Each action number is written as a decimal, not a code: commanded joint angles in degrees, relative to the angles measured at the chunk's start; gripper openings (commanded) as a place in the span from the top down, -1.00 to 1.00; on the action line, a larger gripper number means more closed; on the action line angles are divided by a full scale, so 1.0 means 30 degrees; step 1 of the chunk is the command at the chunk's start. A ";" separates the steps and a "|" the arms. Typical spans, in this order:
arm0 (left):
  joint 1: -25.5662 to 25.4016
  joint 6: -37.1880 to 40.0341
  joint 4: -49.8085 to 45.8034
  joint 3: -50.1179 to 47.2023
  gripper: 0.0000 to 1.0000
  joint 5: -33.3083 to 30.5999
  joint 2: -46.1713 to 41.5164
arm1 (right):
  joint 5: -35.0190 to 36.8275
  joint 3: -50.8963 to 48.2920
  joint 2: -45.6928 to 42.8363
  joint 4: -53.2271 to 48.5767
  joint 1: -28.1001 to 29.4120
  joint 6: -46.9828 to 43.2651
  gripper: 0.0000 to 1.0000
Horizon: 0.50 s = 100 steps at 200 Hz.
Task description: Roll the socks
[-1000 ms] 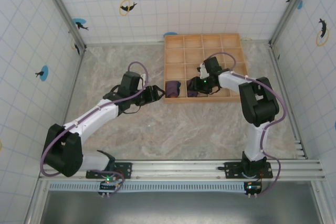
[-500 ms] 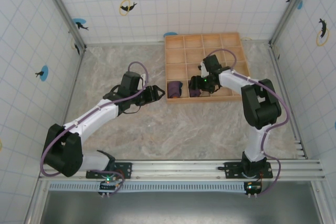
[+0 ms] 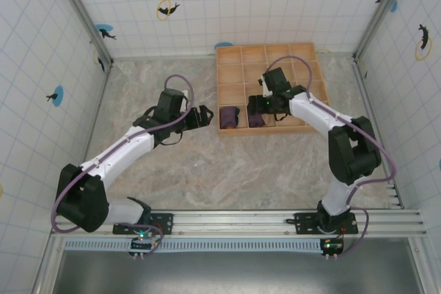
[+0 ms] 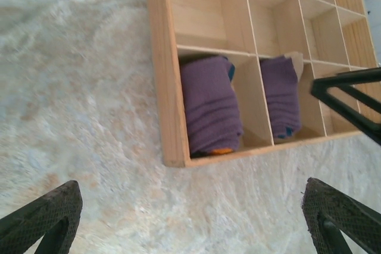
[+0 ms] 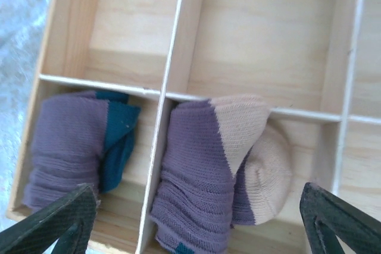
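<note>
Now: left gripper [image 3: 205,116] hangs over the table [image 3: 172,170] just outside the left wall of the tray [image 3: 217,94], fingers spread wide with nothing between them. First sock [image 4: 209,111] lies rolled in the tray's near-left corner compartment. Second sock [image 5: 202,171] is in the next compartment along the near edge, its tan end poking up over the far divider. Right gripper [image 5: 193,212] sits above it, fingers wide apart, not holding it. Risk, as I judge it: the loose tan flap catches a finger when I lift away, and the roll opens or gets dragged out. Lesser risk — left arm nudging the tray wall.
</note>
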 commanded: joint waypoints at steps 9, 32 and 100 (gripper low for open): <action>0.0377 0.1427 -0.1356 0.0677 -0.95 -0.2239 -0.0352 | 0.1135 0.0329 -0.1539 -0.0267 0.0024 -0.0510 -0.85; 0.0589 0.2282 -0.0178 0.0039 -0.95 -0.3595 -0.1026 | 0.1465 -0.0537 -0.2644 0.0458 -0.0028 -0.0881 -0.88; 0.5012 0.6796 0.5720 -0.5208 -0.94 -0.4475 -0.2687 | 0.3714 -0.8387 -0.7491 0.6365 -0.1536 -0.1598 -1.00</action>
